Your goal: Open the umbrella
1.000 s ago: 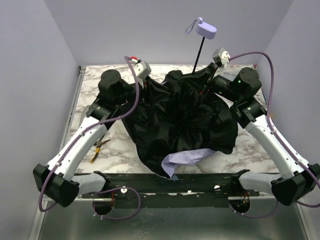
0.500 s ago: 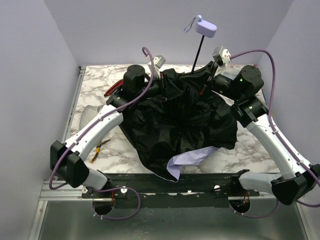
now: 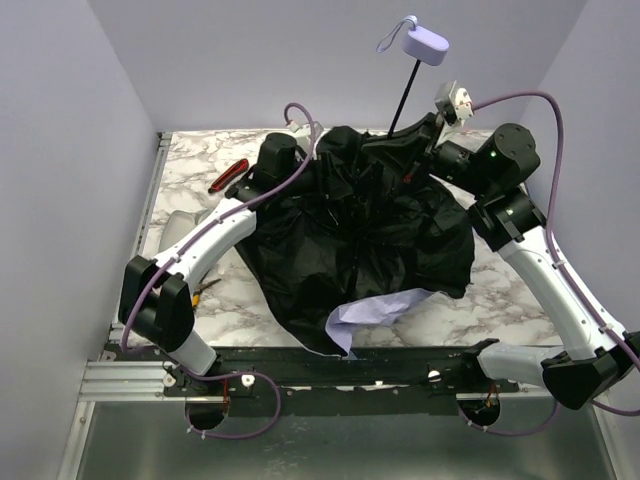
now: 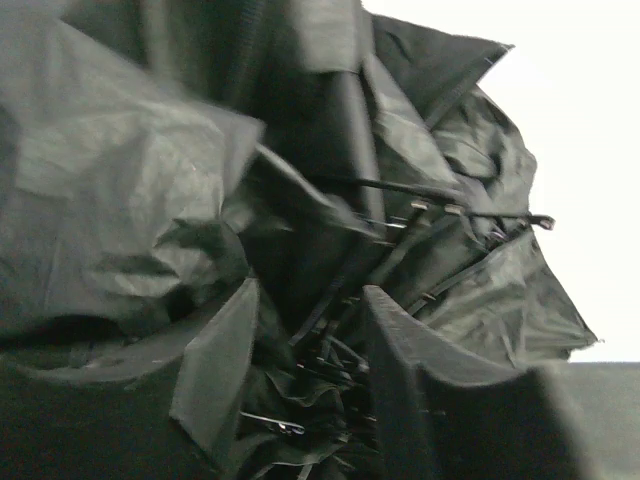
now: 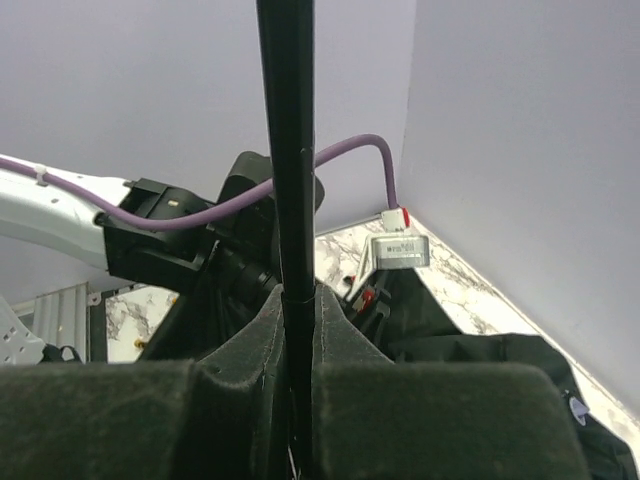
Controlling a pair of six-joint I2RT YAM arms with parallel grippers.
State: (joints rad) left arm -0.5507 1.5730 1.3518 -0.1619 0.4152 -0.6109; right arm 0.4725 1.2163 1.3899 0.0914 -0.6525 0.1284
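Surface: white marbled tabletop (image 3: 530,305), pale walls around.
Umbrella: pale lavender folding umbrella (image 3: 360,240) sprawled there, black lining up.
Right gripper (image 5: 292,330): pinching thin black shaft (image 5: 290,150).
Left gripper (image 4: 310,300): spread among folds.
Handling: probably light, floppy cloth, fragile thin metal ribs (image 4: 440,200); better to hold the stiff shaft.

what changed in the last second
The left arm dropped lower and turned, and the left fingers now sit inside the umbrella's black folds. The handle rose and tipped right. The right fingers stayed shut on the shaft; a red tool came into view.
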